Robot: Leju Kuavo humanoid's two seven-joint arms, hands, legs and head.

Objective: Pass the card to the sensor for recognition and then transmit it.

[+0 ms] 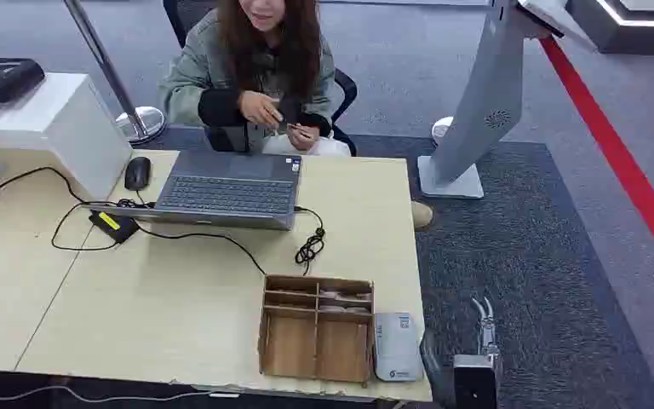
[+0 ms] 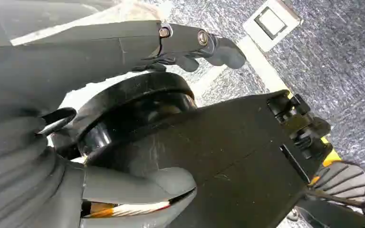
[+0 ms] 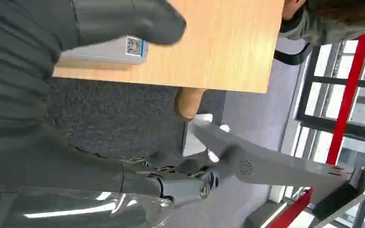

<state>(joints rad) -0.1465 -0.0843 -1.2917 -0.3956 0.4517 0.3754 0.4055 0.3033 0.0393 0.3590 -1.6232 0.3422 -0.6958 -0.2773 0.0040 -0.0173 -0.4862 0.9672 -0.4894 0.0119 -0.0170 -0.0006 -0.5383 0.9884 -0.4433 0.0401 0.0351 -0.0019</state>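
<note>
Task barely starting: right hand (image 1: 484, 328) is hanging empty, fingers spread, right of the table (image 1: 179, 315). Left hand (image 2: 123, 52) is holding nothing, fingers apart. Card pickup, pass over the near-right sensor (image 1: 396, 345) and handover are all left.

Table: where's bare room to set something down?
Bare patches on the table: between the laptop cables and the wooden organizer; the near-left slab; the far-right corner beyond the cable coil. Crowded: the organizer and card reader, and the far-left around the white box.
</note>
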